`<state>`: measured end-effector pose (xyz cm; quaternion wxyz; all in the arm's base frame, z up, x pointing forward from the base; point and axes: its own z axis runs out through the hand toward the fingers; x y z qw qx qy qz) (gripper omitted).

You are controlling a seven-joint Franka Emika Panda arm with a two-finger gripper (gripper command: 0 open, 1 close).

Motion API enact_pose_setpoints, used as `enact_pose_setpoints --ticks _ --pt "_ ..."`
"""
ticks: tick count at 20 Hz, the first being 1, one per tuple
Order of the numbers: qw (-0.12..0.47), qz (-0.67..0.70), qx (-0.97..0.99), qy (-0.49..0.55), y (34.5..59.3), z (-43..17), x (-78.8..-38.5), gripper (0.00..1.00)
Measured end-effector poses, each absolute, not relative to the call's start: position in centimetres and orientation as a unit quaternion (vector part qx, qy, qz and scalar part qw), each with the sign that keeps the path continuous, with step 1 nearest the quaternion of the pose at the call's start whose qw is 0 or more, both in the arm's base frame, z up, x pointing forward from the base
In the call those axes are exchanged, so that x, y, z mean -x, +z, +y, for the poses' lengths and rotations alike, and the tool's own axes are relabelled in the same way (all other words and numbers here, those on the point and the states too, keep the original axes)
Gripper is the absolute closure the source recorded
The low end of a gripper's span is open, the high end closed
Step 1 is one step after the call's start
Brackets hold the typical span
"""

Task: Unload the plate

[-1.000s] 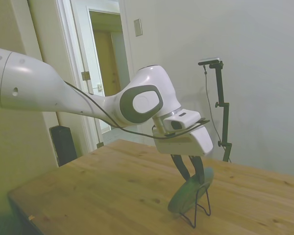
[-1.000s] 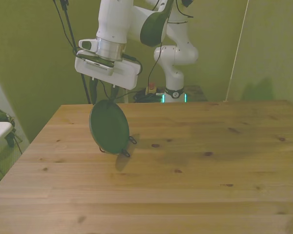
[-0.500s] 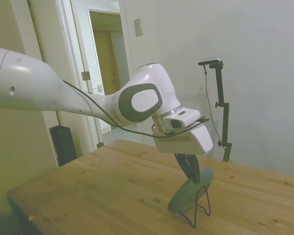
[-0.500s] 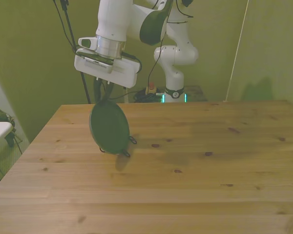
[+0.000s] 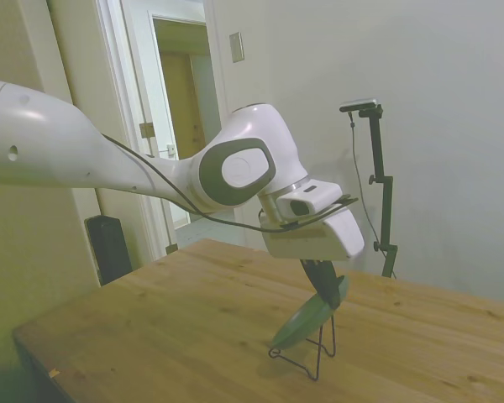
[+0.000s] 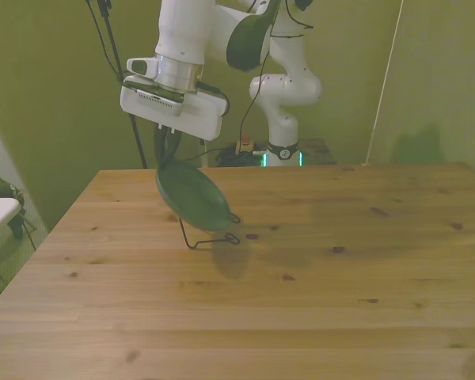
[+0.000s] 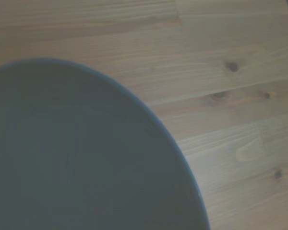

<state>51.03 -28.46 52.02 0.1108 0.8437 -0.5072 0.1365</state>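
Tipped further over since a second ago, the plate [image 5: 307,317] now leans at a steep slant, and the wire stand [image 5: 309,357] has shifted across the worktop [image 5: 176,336] with it. The pincer [image 5: 325,281] is clenched on the plate's upper rim, the disc hanging below it, its lower part seemingly in the stand's cradle. If the stand is snagged on the rim, it could drag or topple as the plate lifts.

Plate [image 5: 307,317]: tilted from near upright to a steep slant, upper rim raised by gripper [image 5: 326,281]. Wire stand [image 5: 307,357]: shifted along table [image 5: 176,327], partly uncovered below plate.
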Motion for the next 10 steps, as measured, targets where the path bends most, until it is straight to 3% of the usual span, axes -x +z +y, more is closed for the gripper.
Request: enact_pose_setpoints --ticks 6,10 --pt "0.100 -0.503 -0.843 0.162 54.8 -27.4 -51.0 1.00" --pt "0.033 -0.511 -0.834 0.205 57.5 -25.0 -53.2 1.00"
